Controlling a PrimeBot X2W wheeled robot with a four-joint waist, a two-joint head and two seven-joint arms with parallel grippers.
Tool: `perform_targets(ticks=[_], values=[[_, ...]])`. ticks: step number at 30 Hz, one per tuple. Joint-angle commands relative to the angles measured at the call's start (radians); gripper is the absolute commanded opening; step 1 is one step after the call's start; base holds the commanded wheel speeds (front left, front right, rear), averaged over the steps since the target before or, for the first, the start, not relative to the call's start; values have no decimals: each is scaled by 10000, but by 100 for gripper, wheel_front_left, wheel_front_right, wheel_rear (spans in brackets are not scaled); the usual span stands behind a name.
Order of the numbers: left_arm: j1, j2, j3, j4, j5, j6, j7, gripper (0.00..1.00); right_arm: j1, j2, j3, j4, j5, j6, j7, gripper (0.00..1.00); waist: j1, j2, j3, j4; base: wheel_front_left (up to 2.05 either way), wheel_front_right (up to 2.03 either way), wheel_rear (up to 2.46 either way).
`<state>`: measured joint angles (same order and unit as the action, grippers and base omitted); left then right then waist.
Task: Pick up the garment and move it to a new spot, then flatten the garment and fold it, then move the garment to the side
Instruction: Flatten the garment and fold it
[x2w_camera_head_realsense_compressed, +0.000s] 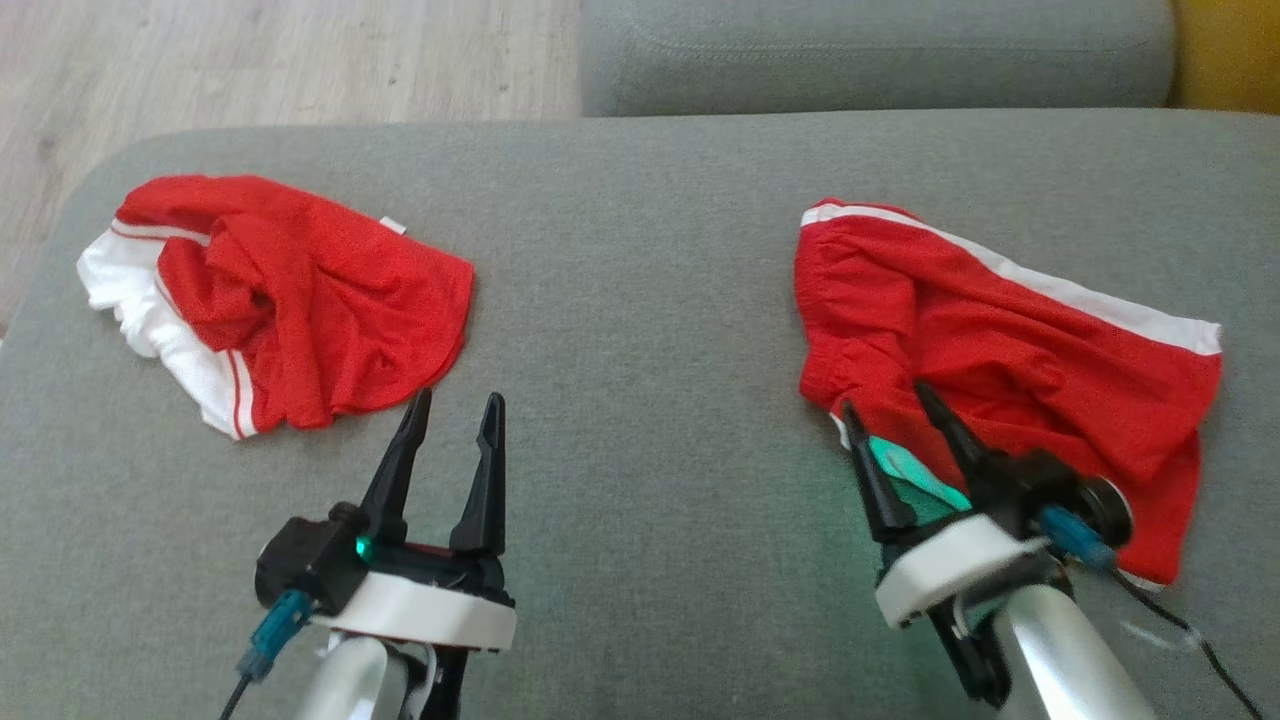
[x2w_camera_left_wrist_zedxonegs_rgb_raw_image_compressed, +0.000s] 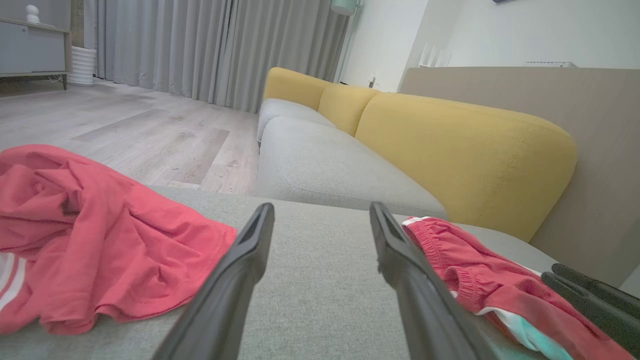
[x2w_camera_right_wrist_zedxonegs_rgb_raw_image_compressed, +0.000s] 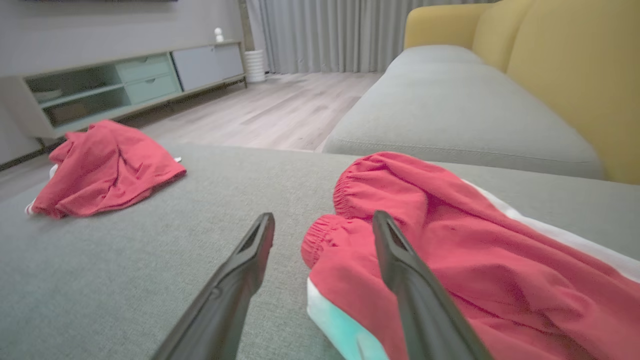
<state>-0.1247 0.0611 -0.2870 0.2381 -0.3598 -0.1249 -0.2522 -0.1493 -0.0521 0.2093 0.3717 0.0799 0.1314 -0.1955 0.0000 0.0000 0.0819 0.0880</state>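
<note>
Rightward on cushion (x2w_camera_head_realsense_compressed: 640, 250), garment (x2w_camera_head_realsense_compressed: 1000, 340) crosswise, waistband (x2w_camera_head_realsense_compressed: 815, 300) leftward

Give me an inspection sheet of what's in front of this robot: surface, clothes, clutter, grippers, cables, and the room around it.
Surface: grey fabric cushion, flat.
Job's things: left garment, red with white trim, crumpled; right garment, red with a white stripe, spread wider, gathered waistband toward the middle.
Clutter: nothing seen.
Grippers: left gripper open, holding nothing, over the cushion beside the left garment's edge; right gripper open, fingers at the right garment's near edge, not closed on it.
Cables: left wrist cable and right wrist cable, dark with blue plugs; the right one trails by the garment's corner.
Surroundings: wooden floor, sofa with yellow back cushions, curtains, low cabinet.
</note>
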Motion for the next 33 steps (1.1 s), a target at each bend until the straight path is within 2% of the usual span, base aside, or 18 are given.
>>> perform_targets(ticks=[1,9,14,22,23,24,25,29,33], values=[[-510,30,270,-279,29,-57,-95,100,-626,18,344,-125,-220,-7,251,100,0,0,133,127,0,0,0],[-714,8,81,-148,-70,-57,-95,100,-1499,18,509,1025,-937,-7,1466,100,0,0,383,488,0,0,0],[-798,-15,-18,-89,-126,-57,-95,100,-2021,18,128,1845,-1341,-7,1876,100,0,0,509,665,0,0,0],[-834,-49,-67,-58,-168,-57,-95,100,-2539,18,-158,2806,-1023,-7,2181,100,0,0,656,724,0,0,0],[-840,-53,-68,-56,-173,-57,-95,100,-2595,18,-127,2885,-906,-7,2145,76,0,0,671,710,0,0,0],[-844,-56,-80,-50,-179,-57,-95,100,-2655,18,-78,2935,-783,-7,2051,25,0,0,678,691,0,0,0],[-849,-59,-92,-42,-181,-57,-95,100,-2719,18,-27,2943,-649,-7,1865,0,0,0,681,671,0,0,0],[-864,-64,-86,-13,-167,-57,-95,100,-2930,18,489,2848,-1,-7,993,0,0,0,639,568,0,0,0],[-844,-66,-93,12,-145,-57,-95,100,-3083,18,1493,2553,846,-7,275,0,0,0,531,502,0,0,0]])
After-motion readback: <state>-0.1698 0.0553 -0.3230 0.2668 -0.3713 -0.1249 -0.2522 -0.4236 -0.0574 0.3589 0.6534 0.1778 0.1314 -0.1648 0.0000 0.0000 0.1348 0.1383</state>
